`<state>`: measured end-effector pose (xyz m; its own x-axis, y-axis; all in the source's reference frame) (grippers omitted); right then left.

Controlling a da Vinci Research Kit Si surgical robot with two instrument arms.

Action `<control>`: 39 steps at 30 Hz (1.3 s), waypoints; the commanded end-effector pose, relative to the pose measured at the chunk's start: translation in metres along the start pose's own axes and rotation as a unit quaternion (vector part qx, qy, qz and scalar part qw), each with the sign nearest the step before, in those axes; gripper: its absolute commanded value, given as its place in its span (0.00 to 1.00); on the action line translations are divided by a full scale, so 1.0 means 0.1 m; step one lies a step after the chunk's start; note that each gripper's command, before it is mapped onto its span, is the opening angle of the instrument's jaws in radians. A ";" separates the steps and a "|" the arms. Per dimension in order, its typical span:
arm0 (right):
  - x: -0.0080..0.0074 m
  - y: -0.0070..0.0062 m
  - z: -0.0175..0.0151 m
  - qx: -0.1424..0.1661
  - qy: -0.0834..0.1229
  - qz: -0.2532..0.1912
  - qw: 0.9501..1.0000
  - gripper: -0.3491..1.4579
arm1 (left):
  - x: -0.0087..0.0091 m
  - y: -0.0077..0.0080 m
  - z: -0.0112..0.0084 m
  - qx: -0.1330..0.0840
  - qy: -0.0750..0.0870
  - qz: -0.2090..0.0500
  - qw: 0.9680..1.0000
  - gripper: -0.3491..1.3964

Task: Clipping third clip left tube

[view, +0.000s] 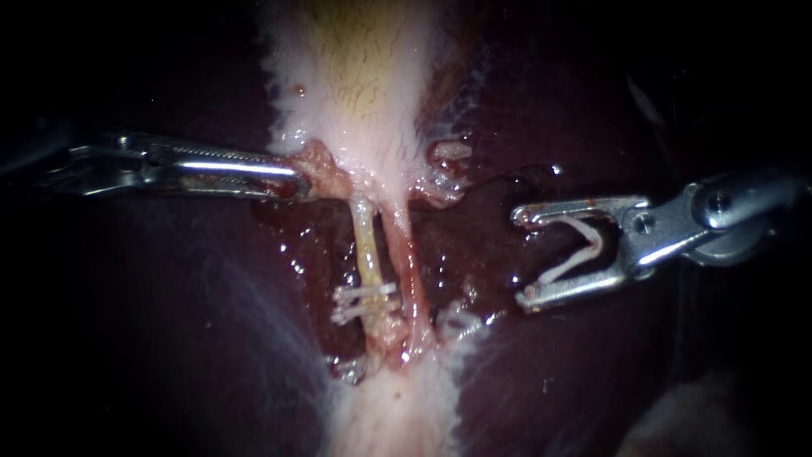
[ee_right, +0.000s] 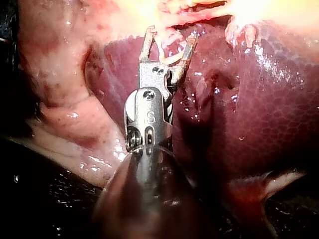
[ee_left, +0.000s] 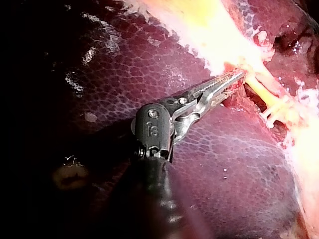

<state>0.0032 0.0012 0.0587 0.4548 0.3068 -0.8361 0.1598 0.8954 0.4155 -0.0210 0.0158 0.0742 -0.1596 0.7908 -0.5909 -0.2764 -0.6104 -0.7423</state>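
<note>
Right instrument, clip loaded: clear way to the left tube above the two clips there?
Probably, not straight in. The right instrument, clip in its jaws, sits apart over liver; the right tube lies between it and the left tube, so the clip must pass over that.

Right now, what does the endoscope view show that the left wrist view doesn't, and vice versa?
Endoscope only: the right instrument, its jaws holding an open clip, apart from the left tube. Left wrist only: the black joint of the left instrument. Both: its jaws shut on tissue, the left tube carrying two clips, the liver.
</note>
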 end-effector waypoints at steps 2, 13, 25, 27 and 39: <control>0.000 0.000 0.000 0.000 0.000 0.000 1.000 0.47 | 0.001 0.001 -0.003 -0.001 0.000 0.000 1.000 0.00; -0.001 0.000 0.001 0.000 0.000 0.000 1.000 0.47 | 0.059 0.031 -0.070 -0.005 0.018 -0.001 1.000 0.00; -0.001 0.001 0.001 0.000 0.000 0.000 1.000 0.47 | 0.075 0.057 -0.085 -0.003 0.028 0.008 1.000 0.00; 0.001 0.001 0.003 -0.001 0.000 0.000 1.000 0.47 | 0.075 0.057 -0.085 -0.002 0.028 0.008 1.000 0.00; 0.032 0.003 0.055 -0.012 0.002 0.048 0.999 0.47 | 0.068 0.059 -0.074 0.001 0.029 0.010 1.000 0.00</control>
<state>0.0102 0.0006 0.0581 0.4641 0.4061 -0.7872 0.0847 0.8643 0.4958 -0.0168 0.0172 0.0635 -0.1091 0.7748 -0.6227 -0.2742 -0.6256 -0.7304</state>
